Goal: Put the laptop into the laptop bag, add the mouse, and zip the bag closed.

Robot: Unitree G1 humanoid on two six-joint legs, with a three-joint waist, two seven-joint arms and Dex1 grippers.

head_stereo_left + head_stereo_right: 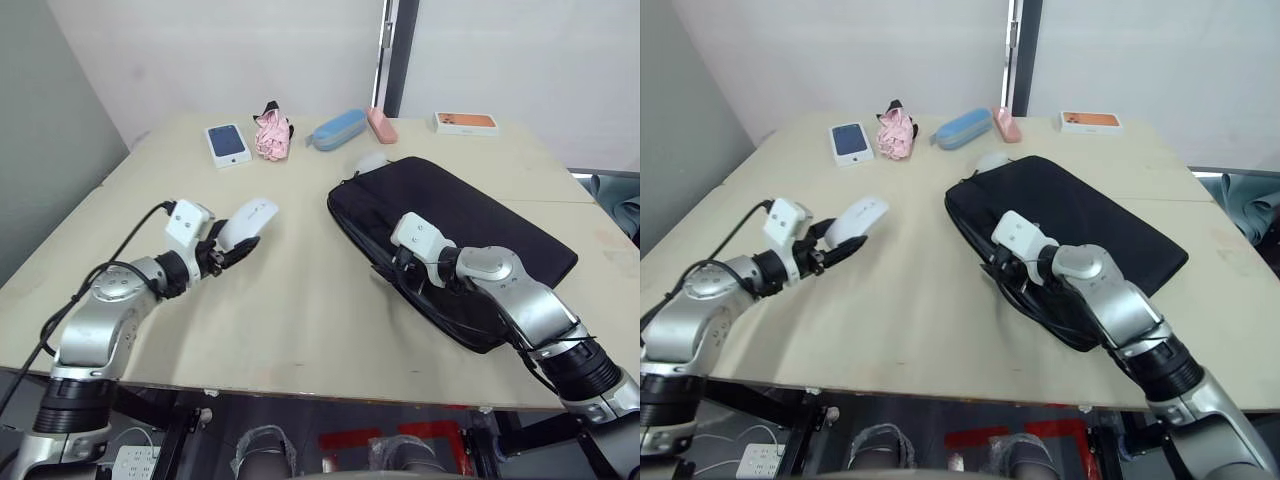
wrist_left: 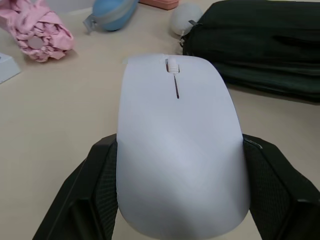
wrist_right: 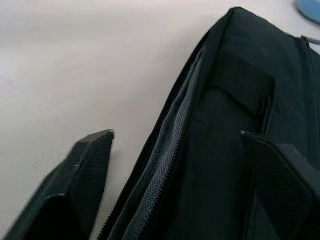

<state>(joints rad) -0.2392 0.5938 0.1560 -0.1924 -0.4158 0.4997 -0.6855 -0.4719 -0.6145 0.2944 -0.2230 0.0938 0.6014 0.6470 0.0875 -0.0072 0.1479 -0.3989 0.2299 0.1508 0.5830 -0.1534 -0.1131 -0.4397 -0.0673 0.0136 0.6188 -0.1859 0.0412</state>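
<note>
Table (image 1: 300, 310), beige, carries all items. Laptop bag (image 1: 480, 215), black, lies flat on table's R half, angled, long zip edge facing centre. R gripper (image 1: 392, 268) at bag's near-L zip edge, fingers spread apart: in R wrist view one finger over bare table beside the bag, the other over the bag fabric, zip line running between them; whether they touch the bag can't be told. L gripper (image 1: 232, 252) low over table's L half, well apart from bag, fingers clamped on both sides of mouse (image 1: 247, 222); mouse is white, flat, scroll wheel end pointing away from wrist. At far edge, L to R: white phone box (image 1: 228, 144), pink fabric bundle (image 1: 271, 135), blue case (image 1: 337, 129), pink eraser-like block (image 1: 381, 125), second box w/ orange top (image 1: 465, 122). Rounder white lump (image 1: 371, 162) just beside bag's far corner.
</note>
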